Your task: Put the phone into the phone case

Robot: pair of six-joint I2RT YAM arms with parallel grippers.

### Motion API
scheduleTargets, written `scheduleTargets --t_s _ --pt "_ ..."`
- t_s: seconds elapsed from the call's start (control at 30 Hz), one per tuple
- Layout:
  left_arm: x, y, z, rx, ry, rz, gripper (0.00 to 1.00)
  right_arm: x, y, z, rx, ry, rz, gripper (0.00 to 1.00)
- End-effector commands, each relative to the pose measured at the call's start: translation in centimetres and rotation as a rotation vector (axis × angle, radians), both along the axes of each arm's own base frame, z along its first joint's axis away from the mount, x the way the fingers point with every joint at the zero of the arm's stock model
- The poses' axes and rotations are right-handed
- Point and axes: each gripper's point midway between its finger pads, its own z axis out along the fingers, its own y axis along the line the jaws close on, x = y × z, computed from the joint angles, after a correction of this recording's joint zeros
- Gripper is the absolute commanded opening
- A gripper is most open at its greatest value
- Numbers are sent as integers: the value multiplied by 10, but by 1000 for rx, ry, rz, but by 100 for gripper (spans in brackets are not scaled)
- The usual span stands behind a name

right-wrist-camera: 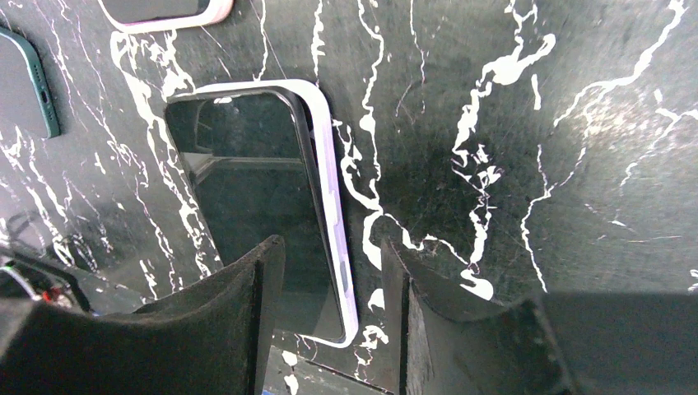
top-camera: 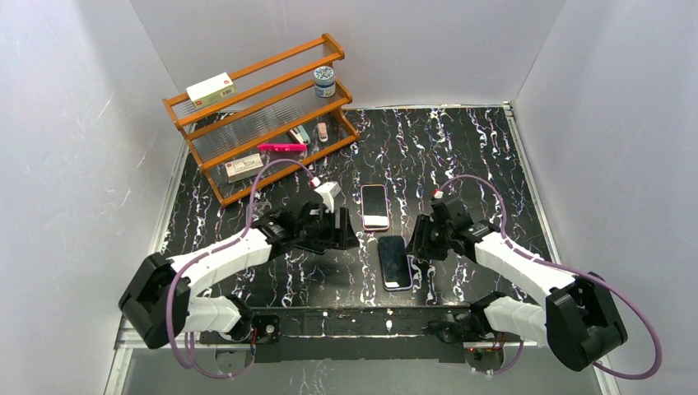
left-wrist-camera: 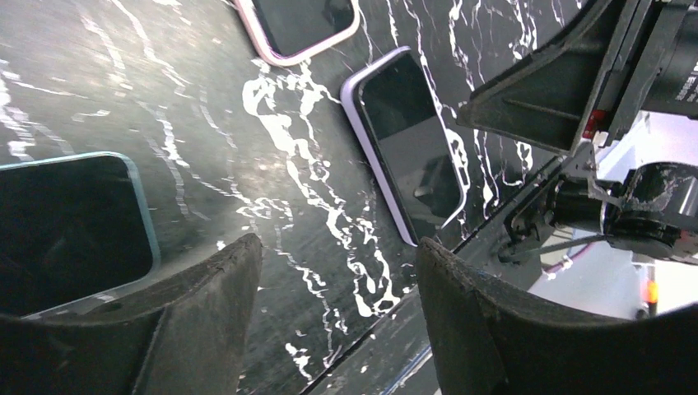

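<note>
Phone (top-camera: 395,262) lies face up on the table (top-camera: 461,156), near the middle, inside a lavender case (right-wrist-camera: 329,181). In the right wrist view the case's rim shows wide along the phone's top and right edge, as if that corner sits unevenly.

The right gripper (top-camera: 420,239) hangs low just right of the phone's far end. Its fingers (right-wrist-camera: 247,313) are parted and hold nothing, and the case's right edge shows below the gap. That arm reaches in from its base with the elbow bent and the forearm slanting left.

The left gripper (top-camera: 342,234) mirrors it on the other side, released and empty, with its forearm slanting right.

A pink phone (top-camera: 374,206) lies just beyond, between the grippers. A green case (right-wrist-camera: 25,82) lies to the left. A wooden rack (top-camera: 263,115) stands at the far left.
</note>
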Motion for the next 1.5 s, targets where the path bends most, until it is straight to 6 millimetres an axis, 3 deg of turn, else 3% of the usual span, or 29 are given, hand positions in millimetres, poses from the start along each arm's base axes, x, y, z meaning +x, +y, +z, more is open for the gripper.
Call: scheduleTargets --t_s 0.0,0.47,0.63,1.07,1.47 --pt "-3 -22 -4 -80 44 13 62 -2 13 4 135 1 19 54" --pt "-17 -62 -50 -171 223 -16 43 -21 34 -12 345 55 32 53" --pt "-28 -70 -64 -170 263 -42 36 -19 40 -9 401 47 21 52" --pt "-37 -72 -70 -161 290 -72 18 -15 54 9 575 20 -30 51" --pt "-43 -74 -74 -155 309 -98 16 -17 60 20 684 26 -38 48"
